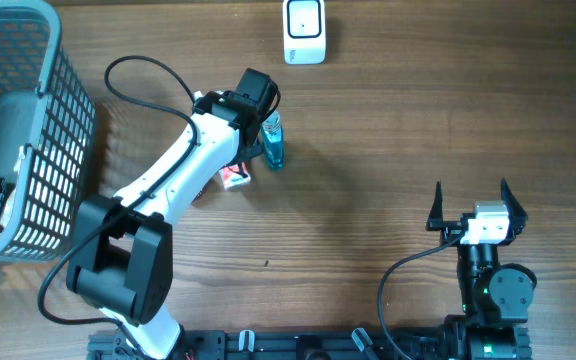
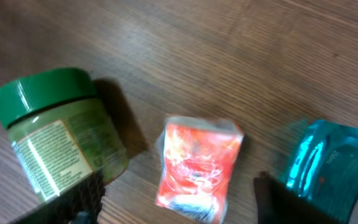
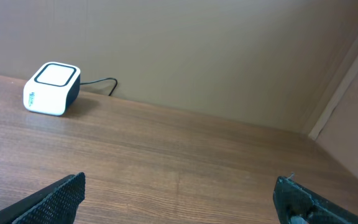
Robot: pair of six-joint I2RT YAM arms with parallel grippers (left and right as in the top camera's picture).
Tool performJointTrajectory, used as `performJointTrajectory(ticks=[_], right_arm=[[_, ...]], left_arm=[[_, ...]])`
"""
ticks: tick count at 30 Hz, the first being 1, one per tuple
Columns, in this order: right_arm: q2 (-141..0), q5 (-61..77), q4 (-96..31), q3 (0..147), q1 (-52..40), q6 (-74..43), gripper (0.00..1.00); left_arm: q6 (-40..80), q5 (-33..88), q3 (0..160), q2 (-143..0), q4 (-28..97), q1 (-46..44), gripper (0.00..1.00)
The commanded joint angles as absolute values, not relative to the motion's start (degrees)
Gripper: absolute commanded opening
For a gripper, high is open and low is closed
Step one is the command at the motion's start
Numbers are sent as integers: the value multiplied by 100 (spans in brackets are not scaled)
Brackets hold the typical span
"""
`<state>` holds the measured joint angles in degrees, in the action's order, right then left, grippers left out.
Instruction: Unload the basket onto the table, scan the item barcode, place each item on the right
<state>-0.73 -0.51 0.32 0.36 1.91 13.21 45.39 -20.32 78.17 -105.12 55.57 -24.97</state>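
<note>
Three items lie at the table's middle left. A red and white packet [image 2: 197, 168] [image 1: 235, 177] lies flat between a green-lidded jar [image 2: 55, 130] on its side and a teal bottle [image 2: 328, 163] [image 1: 273, 140]. My left gripper [image 2: 182, 202] [image 1: 252, 150] hovers over the packet, open, one finger near the jar and the other by the bottle, holding nothing. The arm hides the jar in the overhead view. The white barcode scanner [image 1: 304, 30] [image 3: 51, 89] stands at the back edge. My right gripper [image 1: 468, 213] [image 3: 182, 199] rests open and empty at the front right.
A grey mesh basket [image 1: 63, 150] stands at the far left with a grey object and red-black things inside. The scanner's cable runs off behind it. A wall bounds the table's far side in the right wrist view.
</note>
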Motion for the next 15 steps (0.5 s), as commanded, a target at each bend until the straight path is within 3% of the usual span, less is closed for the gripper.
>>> performJointTrajectory(ticks=[1,6,9,12,15], right_arm=[[-27,-128,49,32,180,1354,100],[-27,-128,49,32,180,1354,100],[-27,-128,49,32,180,1356,100],[-27,-128,49,32,180,1356,100],[-27,-128,49,32,180,1354,100]], left_arm=[[4523,-2359,7754,-10342,5730,-2486,85],[4346,-2864,9076,-9142,6759,-2237,100],[3782,-2902,10436,-8298,6982,-1592,100],[3544,-2620,11487,-7905,7126,73,100],[3256,-1214,11660,-8060,7321,2665,100]])
